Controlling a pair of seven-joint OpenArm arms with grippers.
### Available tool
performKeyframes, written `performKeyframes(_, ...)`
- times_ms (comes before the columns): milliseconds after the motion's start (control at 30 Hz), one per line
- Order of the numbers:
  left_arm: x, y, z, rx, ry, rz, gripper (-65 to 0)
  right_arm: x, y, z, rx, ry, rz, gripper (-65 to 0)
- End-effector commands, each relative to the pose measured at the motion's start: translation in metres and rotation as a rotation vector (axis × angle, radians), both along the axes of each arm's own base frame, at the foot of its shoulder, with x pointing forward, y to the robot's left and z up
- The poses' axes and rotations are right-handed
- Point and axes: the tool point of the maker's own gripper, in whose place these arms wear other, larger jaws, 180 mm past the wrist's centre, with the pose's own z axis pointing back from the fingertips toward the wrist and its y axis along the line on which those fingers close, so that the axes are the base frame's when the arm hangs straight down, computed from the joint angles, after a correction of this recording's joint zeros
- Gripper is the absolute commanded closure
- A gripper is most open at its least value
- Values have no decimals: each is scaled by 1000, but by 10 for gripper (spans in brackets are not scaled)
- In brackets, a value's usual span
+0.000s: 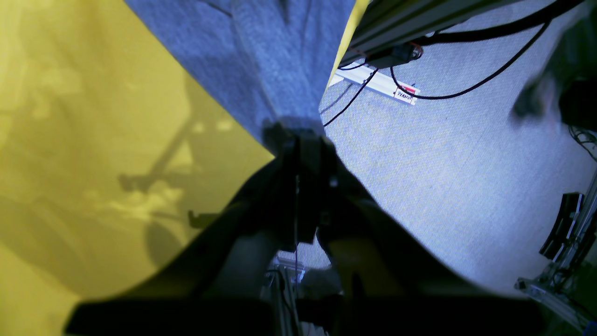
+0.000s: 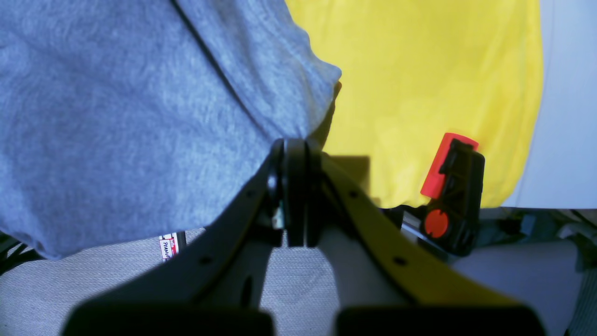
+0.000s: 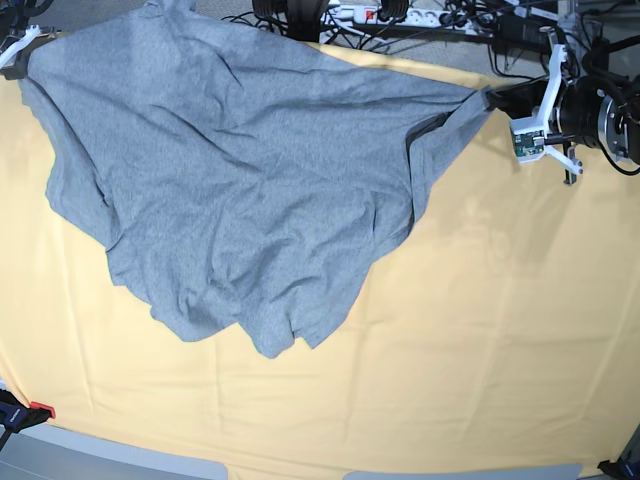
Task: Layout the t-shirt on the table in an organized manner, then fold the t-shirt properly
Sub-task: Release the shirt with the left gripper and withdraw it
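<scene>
Both grippers, left (image 3: 490, 98) and right (image 3: 20, 62), clamp far corners of the shirt (image 3: 240, 170), soft, light, best gripped at hems, above the table (image 3: 480, 330)

T-shirt (image 3: 230, 190): soft heather-grey knit cloth, matt, faintly fuzzy, creased into loose folds. Surface (image 3: 480, 340): covered in pale yellow-orange cloth, matt, lightly wrinkled. Left gripper (image 1: 298, 133) and right gripper (image 2: 294, 149): dark matt plastic, smooth. Clamp (image 2: 452, 196): black plastic with red, slightly shiny parts. Floor (image 1: 419, 177): grey carpet, finely ribbed, rough-looking. Cables (image 1: 466, 86): black, smooth, rubbery sheathing.
</scene>
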Motion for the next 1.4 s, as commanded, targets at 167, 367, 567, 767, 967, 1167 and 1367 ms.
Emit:
performKeyframes(167, -5, -13, 11, -83, 21, -16, -356, 3, -3, 8, -22, -16, 5, -257)
performKeyframes(367, 3, -15, 17, -92, -8, -18, -375, 6, -3, 10, -22, -35, 8, -352)
performKeyframes(567, 53, -4, 25, -14, -230, 35, -337, 6, -3, 10, -22, -35, 11, -352)
performKeyframes(767, 116, -18, 42, -206, -413, 262, -337, 6, -2, 10, -22, -34, 16, -352)
performKeyframes(967, 167, -10, 26, -401, -358, 508, -337, 7, -2, 10, -19, -37, 15, -352)
performKeyframes(1167, 203, -2, -9, -568, -190, 686, -338, 12, -1, 13, -14, -74, 13, -352)
performKeyframes(1367, 220, -6, -34, -671, -53, 759, -338, 15, 1, 14, -2, -90, 18, -352)
